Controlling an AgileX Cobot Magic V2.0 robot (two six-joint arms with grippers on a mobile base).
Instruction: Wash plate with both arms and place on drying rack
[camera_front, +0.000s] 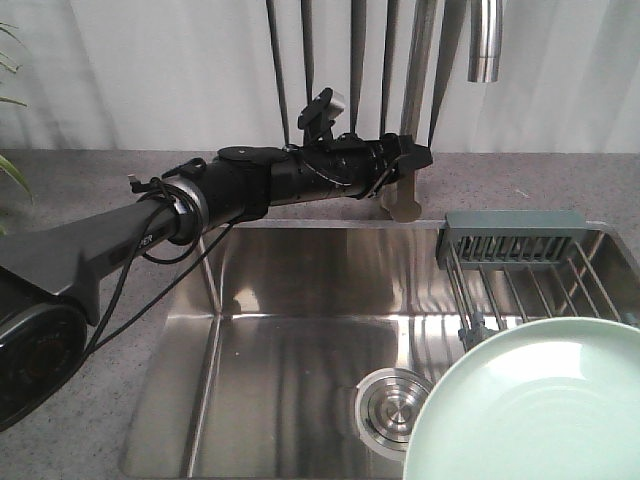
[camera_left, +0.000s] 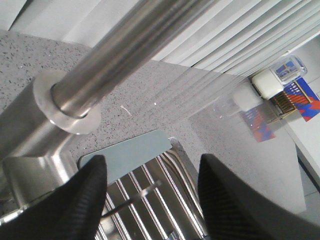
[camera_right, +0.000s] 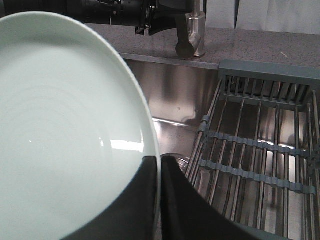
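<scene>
The pale mint-green plate (camera_right: 65, 125) is held over the sink, and my right gripper (camera_right: 159, 167) is shut on its rim, one finger on each face. In the front view the plate (camera_front: 530, 400) fills the lower right corner and the right gripper does not show. The drying rack (camera_front: 520, 255) of steel bars with a grey-green end piece spans the sink's right side, just behind the plate. My left arm (camera_front: 260, 180) reaches across the counter to the faucet base. Its gripper (camera_left: 152, 172) is open beside the faucet pipe (camera_left: 100, 65), with the faucet's thin lever between its fingers (camera_left: 85, 200).
The steel sink (camera_front: 290, 330) has a round drain (camera_front: 395, 405) next to the plate's edge. The faucet spout (camera_front: 485, 40) hangs above the rack. A bottle with a red and blue label stands beyond the rack. A plant leaf (camera_front: 12, 170) shows at far left.
</scene>
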